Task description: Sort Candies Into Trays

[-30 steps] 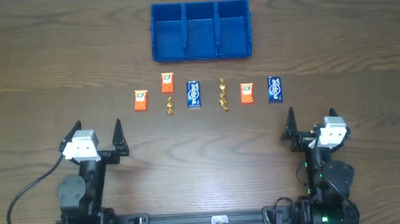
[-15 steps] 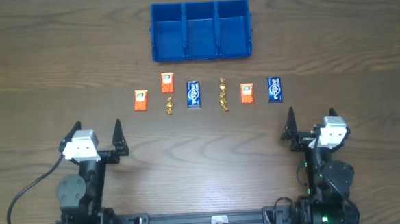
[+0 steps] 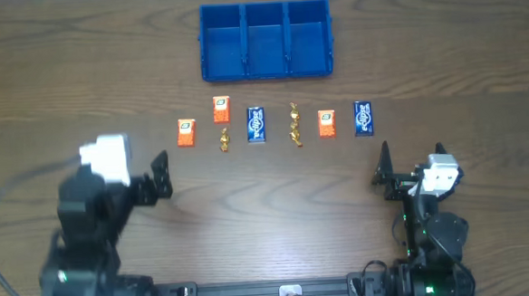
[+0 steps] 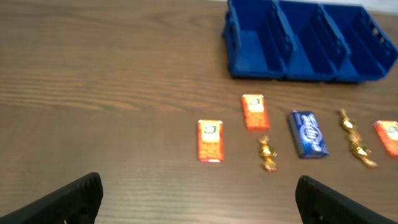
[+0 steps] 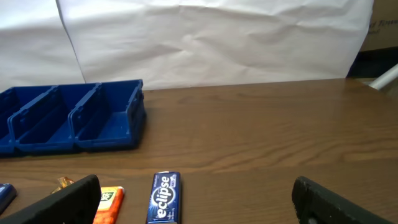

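Left claw point(image 4: 199, 185) hangs spread and empty; candies point(image 4: 210, 140) lie in a row just ahead of it on the table point(image 4: 93, 93), the blue tray point(image 4: 292, 70) beyond them bare. Right claw point(image 3: 410, 161) is spread too. Sorting looks unstarted, with every candy left to place

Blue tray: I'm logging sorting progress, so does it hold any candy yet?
No, all three compartments of the blue tray show only bare blue floor in the top view.

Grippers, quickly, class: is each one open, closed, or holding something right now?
Left gripper: jaws open, holding nothing.
Right gripper: jaws open, holding nothing.
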`<state>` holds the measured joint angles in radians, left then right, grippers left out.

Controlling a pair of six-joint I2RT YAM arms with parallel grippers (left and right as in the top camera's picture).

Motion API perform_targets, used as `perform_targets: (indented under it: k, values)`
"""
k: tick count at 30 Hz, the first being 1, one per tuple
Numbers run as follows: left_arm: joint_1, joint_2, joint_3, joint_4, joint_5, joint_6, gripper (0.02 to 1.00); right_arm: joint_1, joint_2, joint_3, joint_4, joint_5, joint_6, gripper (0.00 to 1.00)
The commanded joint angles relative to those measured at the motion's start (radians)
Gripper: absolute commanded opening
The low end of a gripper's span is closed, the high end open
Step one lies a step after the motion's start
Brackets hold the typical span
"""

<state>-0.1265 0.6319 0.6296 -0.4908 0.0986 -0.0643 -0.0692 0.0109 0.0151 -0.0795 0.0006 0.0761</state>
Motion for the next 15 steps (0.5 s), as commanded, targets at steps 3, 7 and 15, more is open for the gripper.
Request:
perform_targets:
  k: [3,7,15]
  values:
    - [-0.051,0.415,0.328,-0.188,-0.031,-0.065,0.998,-0.006,-0.008,-0.008,-0.001,0.013,0.013,0.998]
    - [-0.052,0.633,0.425,-0.228,-0.027,-0.086,0.996,-0.006,-0.008,-0.008,-0.001,0.013,0.013,0.998]
    - [-0.058,0.998,0.489,-0.201,-0.019,-0.101,0.998,-0.006,-0.008,-0.008,-0.001,0.013,0.013,0.998]
